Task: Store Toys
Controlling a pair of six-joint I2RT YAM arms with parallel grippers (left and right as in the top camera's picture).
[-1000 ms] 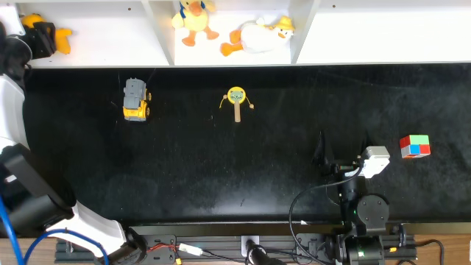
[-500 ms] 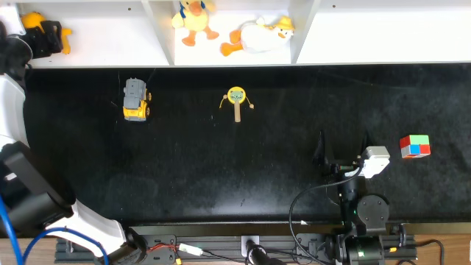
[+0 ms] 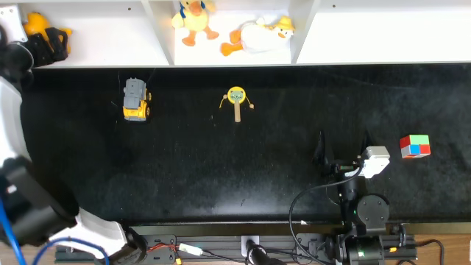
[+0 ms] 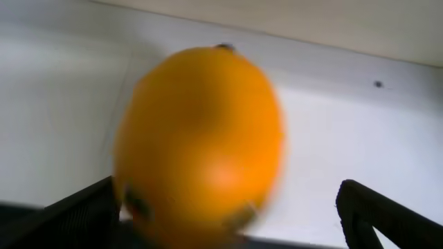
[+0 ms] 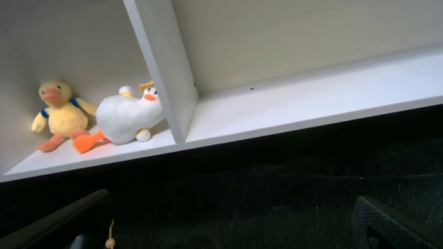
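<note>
Over at nine o'clock on the top view, the left arm is stretching up to the eleven o'clock corner, where the white shelf is showing three flat, smooth-walled compartments. The left gripper is sitting in the leftmost one, fingers spread wide and released. One orange toy, round-headed with stubby limbs, is resting on that compartment's floor between them, just beside one finger and apart from the other.

At ten o'clock on the black felt-like mat, one toy truck is standing, chunky hard plastic in yellow and grey.

In the middle compartment at twelve o'clock, two plush ducks are sitting side by side: the yellow duck, fuzzy and upright, and the white duck, plump with orange feet, lying on its side.

Just below them on the mat, one rattle is lying flat, a small round disc on a pale stick.

At three o'clock, the right gripper is hanging over the mat, jaws parted, holding nothing.

At three o'clock, one cube is sitting, blocky, with red, green and blue faces.
</note>
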